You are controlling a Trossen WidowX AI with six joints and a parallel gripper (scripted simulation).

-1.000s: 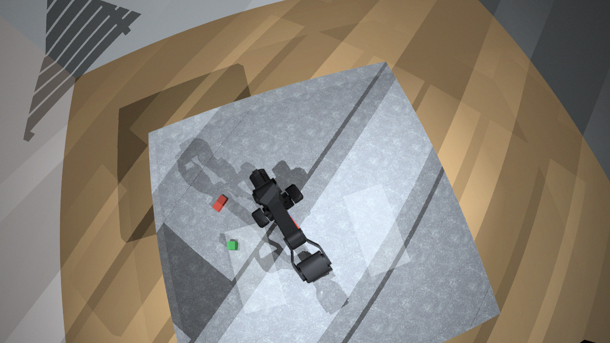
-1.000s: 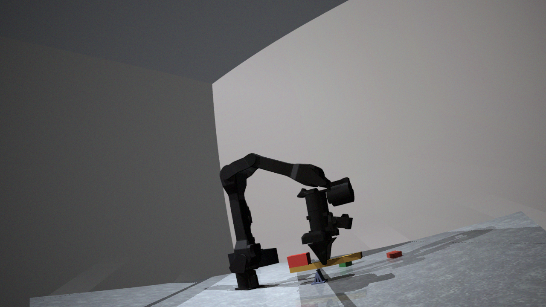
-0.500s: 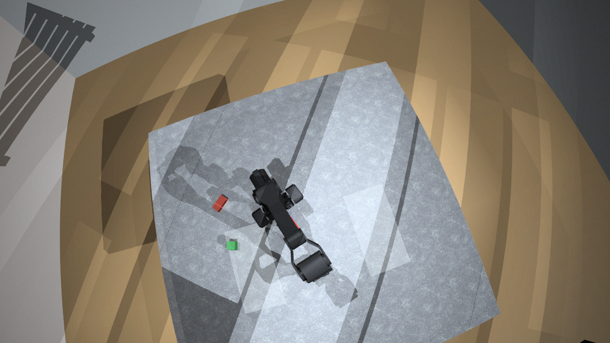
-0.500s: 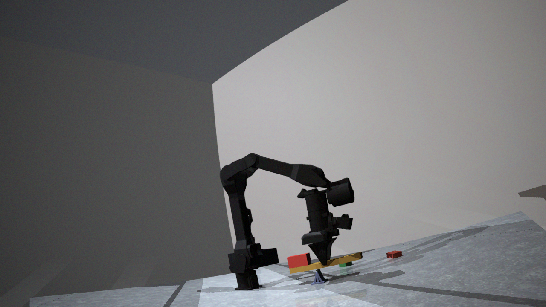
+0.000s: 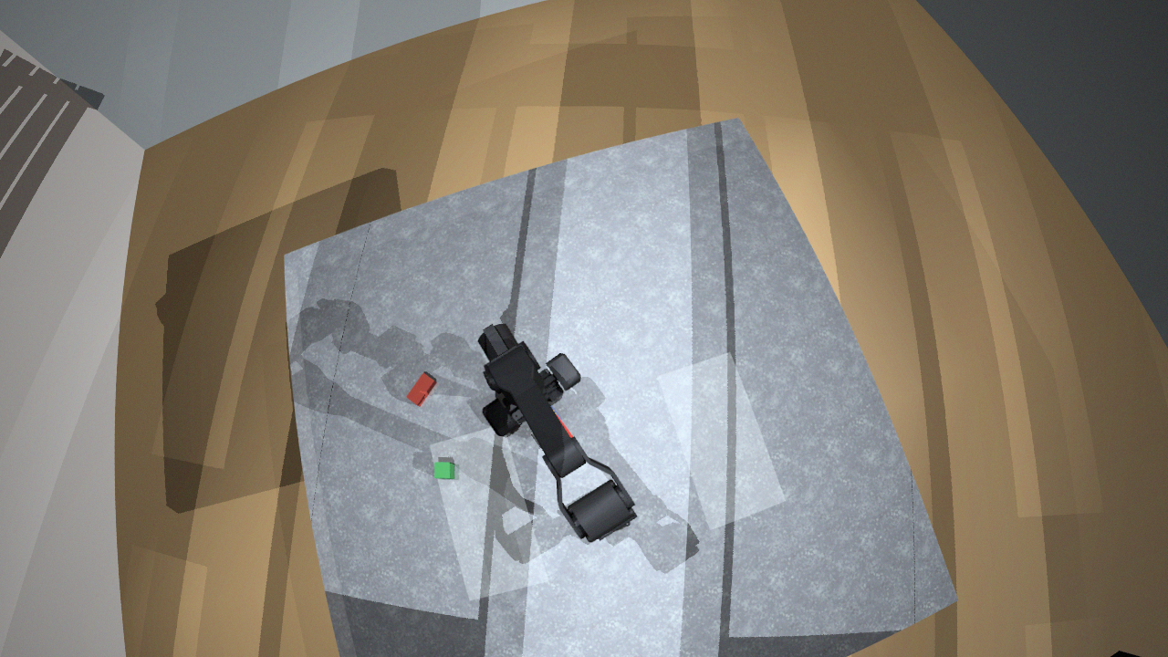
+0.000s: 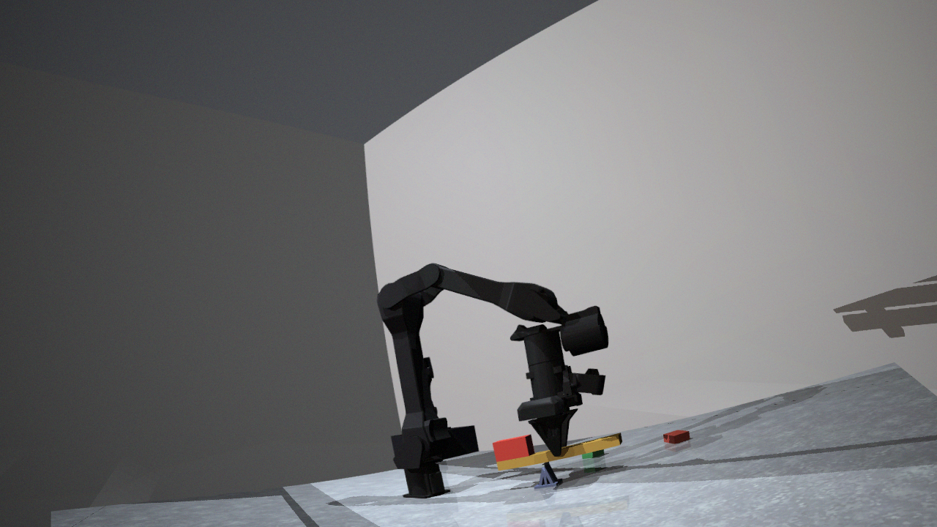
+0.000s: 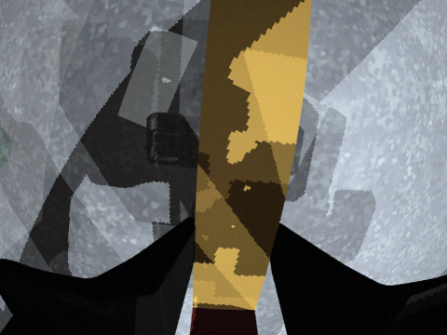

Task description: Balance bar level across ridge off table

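Note:
The yellow bar (image 6: pixel 591 446) (image 7: pixel 279 102) carries a red block (image 6: pixel 513 449) (image 7: pixel 223 323) on its end nearer the arm's base. My gripper (image 6: pixel 556 451) (image 7: pixel 234 230) is shut on the bar, with a black finger on each side of it. The small dark blue ridge (image 6: pixel 546 476) stands on the table right under the bar, slightly to the base side of the fingertips. The bar's underside looks to be at the ridge's top; contact is too small to tell. Both bar ends are off the table. In the top view the arm hides most of the bar.
A loose red block (image 5: pixel 421 389) (image 6: pixel 676 436) and a green cube (image 5: pixel 443 470) (image 6: pixel 593 453) lie on the grey table (image 5: pixel 620 245) to one side of the arm. In the exterior view the green cube is partly behind the bar's far half.

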